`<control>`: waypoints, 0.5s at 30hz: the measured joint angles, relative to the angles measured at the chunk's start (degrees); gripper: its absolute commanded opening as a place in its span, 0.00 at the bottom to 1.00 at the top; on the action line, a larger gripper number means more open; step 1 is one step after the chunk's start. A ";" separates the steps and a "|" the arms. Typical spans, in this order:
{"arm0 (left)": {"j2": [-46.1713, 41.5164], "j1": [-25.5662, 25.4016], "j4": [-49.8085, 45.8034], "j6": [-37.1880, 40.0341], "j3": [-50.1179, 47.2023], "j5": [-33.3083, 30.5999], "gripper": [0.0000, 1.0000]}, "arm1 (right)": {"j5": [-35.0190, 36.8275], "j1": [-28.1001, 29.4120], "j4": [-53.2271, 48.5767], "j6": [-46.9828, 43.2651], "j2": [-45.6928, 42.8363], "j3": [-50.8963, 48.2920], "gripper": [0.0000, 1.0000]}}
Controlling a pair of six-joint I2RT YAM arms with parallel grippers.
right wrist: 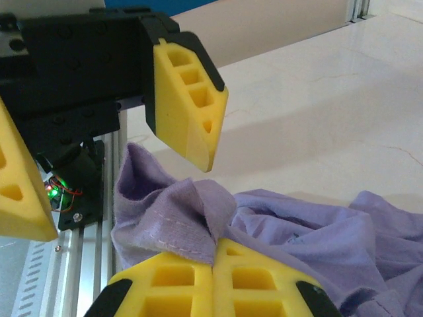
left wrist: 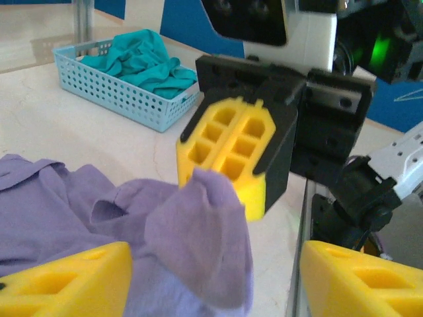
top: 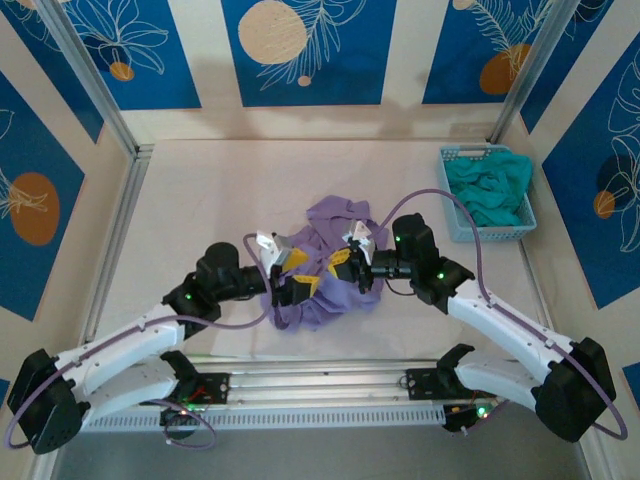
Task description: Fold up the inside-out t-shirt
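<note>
The inside-out t-shirt (top: 325, 225) is a crumpled lavender heap in the middle of the table. My right gripper (top: 338, 268) is shut on a stitched hem fold of the t-shirt (right wrist: 165, 218), which rises from between its pressed yellow pads (right wrist: 172, 284). My left gripper (top: 300, 272) faces it from the left and stands open. A raised peak of the t-shirt (left wrist: 198, 238) sits in the wide gap between the left gripper's fingers (left wrist: 66, 281), touching neither clearly. The left wrist view shows the right gripper (left wrist: 228, 155) closed just behind that peak.
A light blue basket (top: 455, 215) holding a teal-green garment (top: 490, 185) stands at the back right. An aluminium rail (top: 320, 385) runs along the table's near edge. Metal frame posts (top: 90, 75) rise at the back corners.
</note>
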 measured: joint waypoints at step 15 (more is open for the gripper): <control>3.89 0.00 1.18 -1.05 2.19 1.03 0.00 | 0.48 0.15 -0.02 0.04 -0.24 0.00 0.00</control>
